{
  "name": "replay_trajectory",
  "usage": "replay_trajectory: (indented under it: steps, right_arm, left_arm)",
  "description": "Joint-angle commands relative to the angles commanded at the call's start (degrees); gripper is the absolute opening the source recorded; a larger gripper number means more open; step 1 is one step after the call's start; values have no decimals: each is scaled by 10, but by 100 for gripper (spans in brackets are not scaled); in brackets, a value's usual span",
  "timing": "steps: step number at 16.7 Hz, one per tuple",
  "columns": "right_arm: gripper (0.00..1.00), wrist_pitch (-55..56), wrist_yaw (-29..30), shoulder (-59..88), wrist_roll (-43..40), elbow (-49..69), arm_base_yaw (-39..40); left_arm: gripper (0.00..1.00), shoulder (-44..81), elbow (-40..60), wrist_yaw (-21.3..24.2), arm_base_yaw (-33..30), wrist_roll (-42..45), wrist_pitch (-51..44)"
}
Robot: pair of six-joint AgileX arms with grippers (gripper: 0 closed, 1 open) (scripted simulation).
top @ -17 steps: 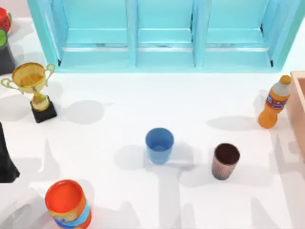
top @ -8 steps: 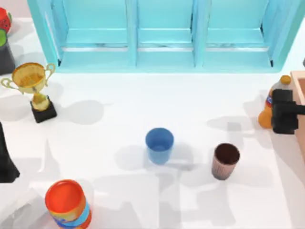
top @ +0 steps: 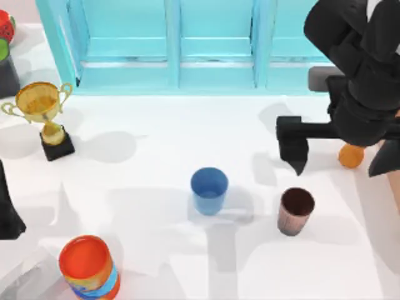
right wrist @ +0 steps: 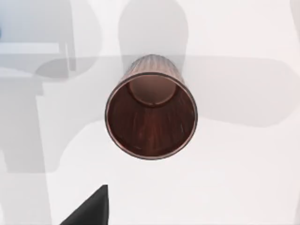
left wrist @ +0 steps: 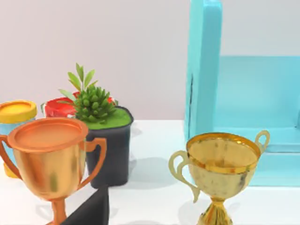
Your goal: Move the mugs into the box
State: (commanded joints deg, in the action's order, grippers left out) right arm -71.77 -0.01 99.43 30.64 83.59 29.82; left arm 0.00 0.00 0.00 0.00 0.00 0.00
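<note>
Over to the right gripper [top: 337, 170]: hanging above the counter [top: 156, 156] near its right side, just behind the brown speckled mug [top: 295, 211], spread wide and holding nothing. Looking straight down that mug's dark inside in the right wrist view, with one fingertip [right wrist: 91, 206] poking in at the frame's edge. Upright, standing alone, well apart from the blue mug [top: 209, 189] at mid-counter. Clearly lining up for the first pick, with neither mug lifted yet.

To do it well: centre over the rim before descending, and come down plumb so as not to clip the lip and topple it. Straddle the wall or the whole body, one finger on each side, and close gently, as there is no handle to catch. Lift straight up and clear before swinging across to the box. Mind the orange bottle [top: 351, 156] just beside the gripper, mostly tucked under the arm. Probably an easy knock on the way over.

Parked at the counter's left edge: the left gripper [top: 7, 209], beside the gold trophy [top: 44, 109]; cannot tell its state.

As for writing: nothing legible anywhere. Just an orange top and a blue band on the can [top: 87, 265], no label in sight on the bottle, and no lettering on the gold trophy or the copper trophy [left wrist: 49, 154] in the left wrist view.
</note>
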Motion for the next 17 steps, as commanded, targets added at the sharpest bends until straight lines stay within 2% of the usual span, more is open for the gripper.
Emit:
replay_trajectory:
  steps: [3, 9, 17]
  right_arm:
    - [100, -24, 0, 34, 11, 33, 12]
    - [100, -14, 0, 36, 10, 24, 10]
    - [100, 151, 0, 73, 13, -101, 13]
  left_arm:
    - [100, 0, 0, 0, 0, 0, 0]
    - [100, 0, 0, 0, 0, 0, 0]
    - [100, 0, 0, 0, 0, 0, 0]
